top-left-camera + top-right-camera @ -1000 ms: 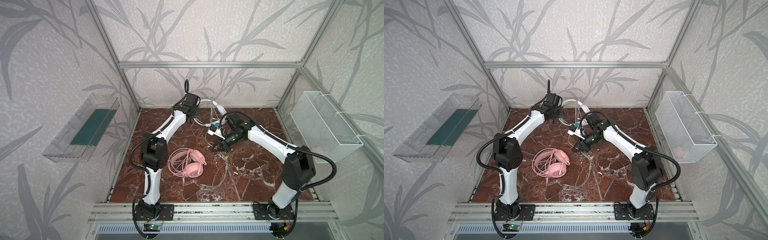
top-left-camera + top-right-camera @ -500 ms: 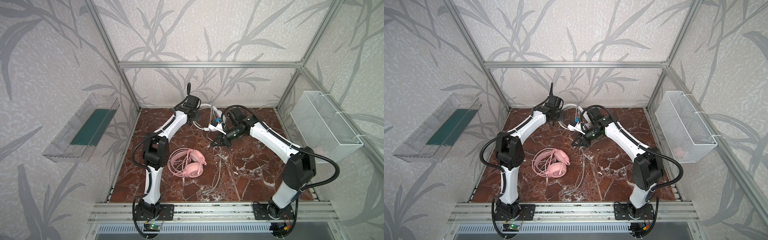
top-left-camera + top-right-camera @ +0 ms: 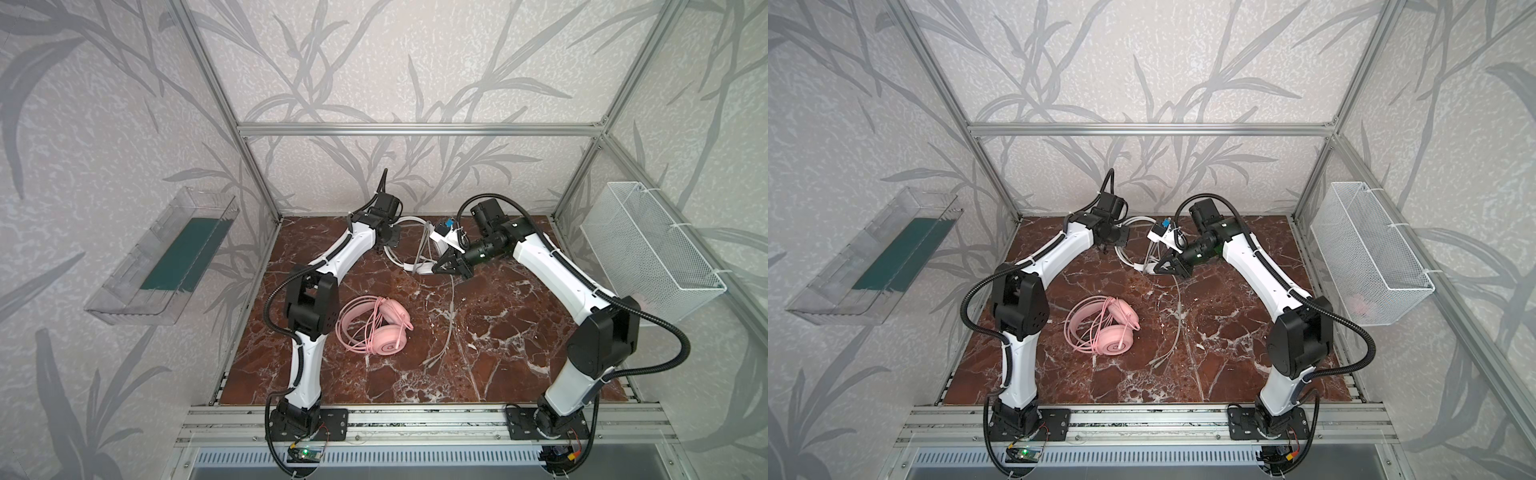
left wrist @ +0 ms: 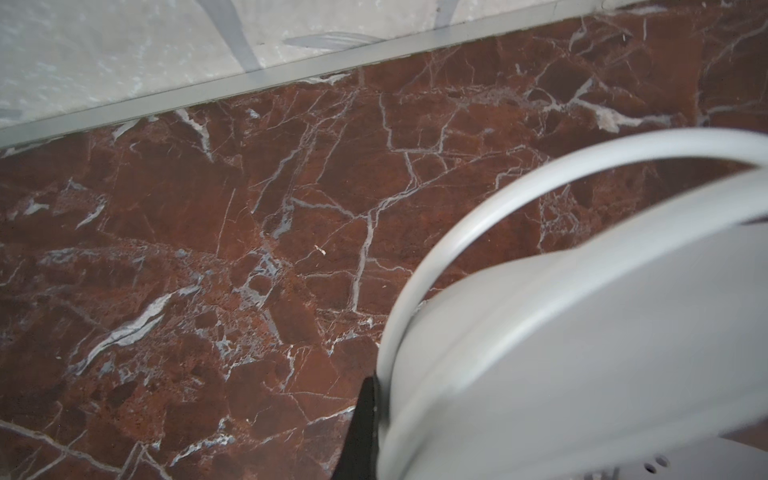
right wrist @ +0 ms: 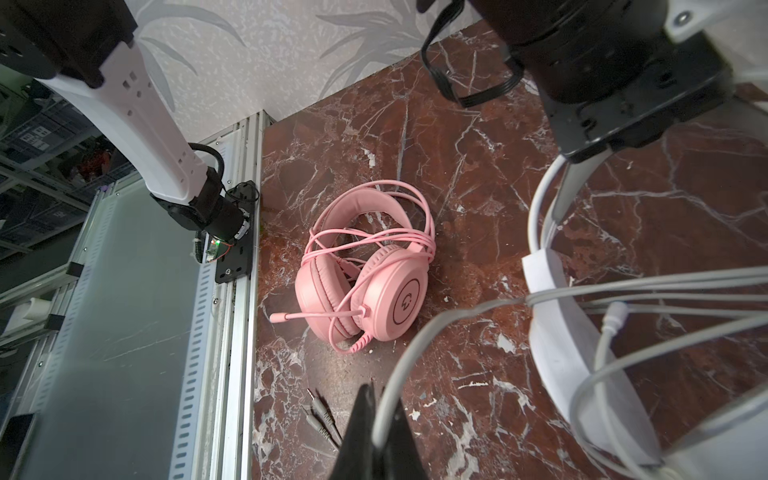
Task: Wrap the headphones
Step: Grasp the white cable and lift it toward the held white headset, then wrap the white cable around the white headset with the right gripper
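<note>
The pink headphones (image 3: 380, 328) (image 3: 1104, 328) (image 5: 365, 270) lie on the marble table left of centre, their pink cable looped over them. The white headphones (image 3: 419, 270) (image 3: 1133, 264) (image 4: 582, 353) are at the back centre. My left gripper (image 3: 386, 241) (image 3: 1113, 243) is shut on them, and one of its black fingers (image 4: 360, 432) presses against the white headband. My right gripper (image 3: 436, 270) (image 3: 1154, 270) (image 5: 378, 415) is shut on the white cable (image 3: 451, 316) (image 5: 415, 345) just beside the white headband (image 5: 552, 316). The cable trails forward to its plugs (image 3: 430, 361) (image 5: 320, 411).
A clear bin (image 3: 166, 257) with a green insert hangs on the left wall. A white wire basket (image 3: 648, 249) hangs on the right wall. An aluminium rail (image 3: 415, 419) runs along the table's front edge, and the back wall stands close behind both grippers.
My right gripper has carried the white cable toward the back, closer to the white headband. The left gripper has come down slightly with the white headphones. The pink headphones have not moved.
</note>
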{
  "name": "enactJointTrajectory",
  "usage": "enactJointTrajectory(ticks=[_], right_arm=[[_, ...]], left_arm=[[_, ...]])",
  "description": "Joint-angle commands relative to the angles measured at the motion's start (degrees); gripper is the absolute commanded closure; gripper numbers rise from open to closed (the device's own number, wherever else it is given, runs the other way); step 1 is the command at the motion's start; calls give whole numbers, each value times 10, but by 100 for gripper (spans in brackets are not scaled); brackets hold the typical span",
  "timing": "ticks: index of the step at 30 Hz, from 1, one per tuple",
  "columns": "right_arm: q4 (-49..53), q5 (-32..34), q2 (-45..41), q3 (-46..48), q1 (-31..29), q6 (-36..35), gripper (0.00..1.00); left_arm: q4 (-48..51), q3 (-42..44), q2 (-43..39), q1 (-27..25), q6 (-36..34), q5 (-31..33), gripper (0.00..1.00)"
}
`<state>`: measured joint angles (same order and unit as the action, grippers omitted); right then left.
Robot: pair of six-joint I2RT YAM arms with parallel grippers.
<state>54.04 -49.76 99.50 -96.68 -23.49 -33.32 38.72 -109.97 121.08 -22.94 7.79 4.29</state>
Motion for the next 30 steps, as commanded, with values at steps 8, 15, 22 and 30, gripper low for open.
enactJointTrajectory(ticks=[8, 15, 22, 30], right_arm=[[41, 67, 14, -63, 30, -45, 100], [74, 125, 52, -122, 32, -53, 100], [48, 162, 77, -150, 33, -36, 100], [3, 197, 93, -151, 49, 1, 100]], left_arm=[[24, -2, -14, -9, -87, -59, 100], [26, 9, -26, -14, -119, -84, 100], [27, 26, -39, -20, -140, -108, 100], [18, 51, -61, -24, -148, -134, 100]])
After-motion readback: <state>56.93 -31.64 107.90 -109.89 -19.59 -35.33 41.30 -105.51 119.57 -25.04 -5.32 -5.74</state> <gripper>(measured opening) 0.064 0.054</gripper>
